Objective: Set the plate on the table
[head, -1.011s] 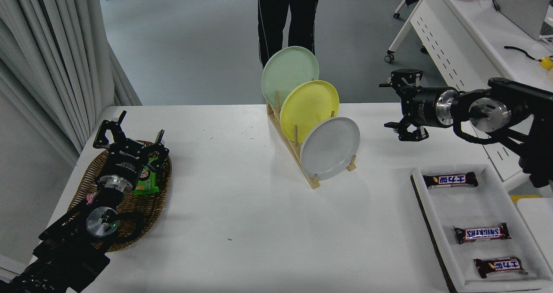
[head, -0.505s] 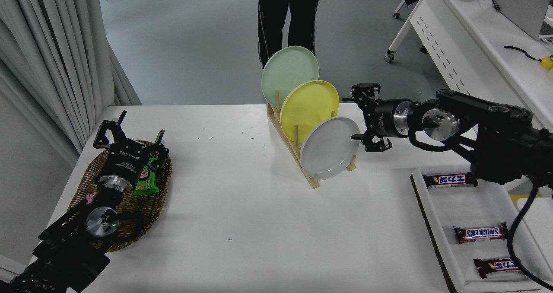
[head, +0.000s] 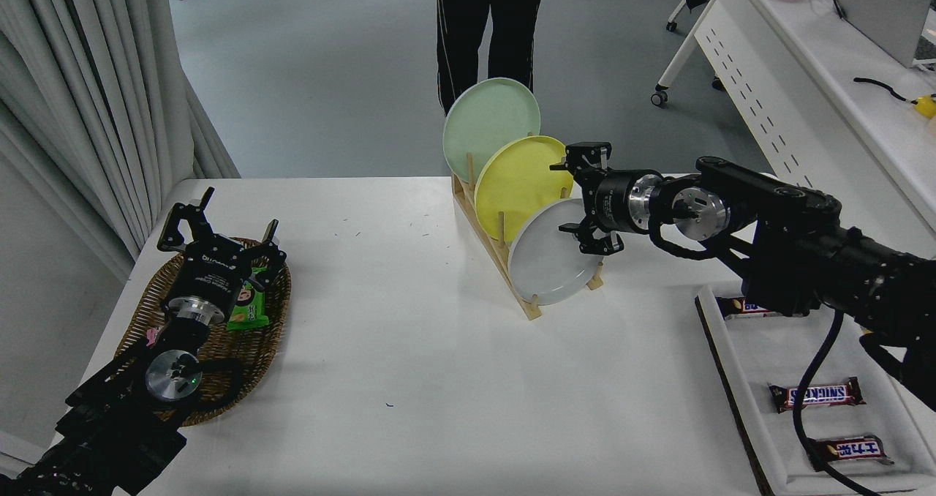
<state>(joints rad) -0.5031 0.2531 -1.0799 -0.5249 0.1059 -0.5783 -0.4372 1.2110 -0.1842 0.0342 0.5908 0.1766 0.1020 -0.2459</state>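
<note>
The light grey plate point(head: 547, 263) stands on edge in the front slot of a wooden rack point(head: 512, 273) on the white table point(head: 409, 350). Behind it in the rack stand a yellow plate point(head: 515, 181) and a pale green plate point(head: 486, 119). My right gripper point(head: 578, 202) is open, reaching in from the right at the grey plate's upper right rim, one finger above and one in front of the rim. My left gripper point(head: 219, 225) is parked open over the wicker basket at the lower left.
A wicker basket point(head: 252, 335) with snack packets lies at the left. A white tray point(head: 786, 379) with chocolate bars lies at the right front. A person's legs point(head: 486, 20) stand beyond the table's far edge. A white desk point(head: 804, 57) stands at the back right.
My right arm has moved left across the table, from well right of the rack to the grey plate's upper right rim. The plates and the left arm have not moved.
</note>
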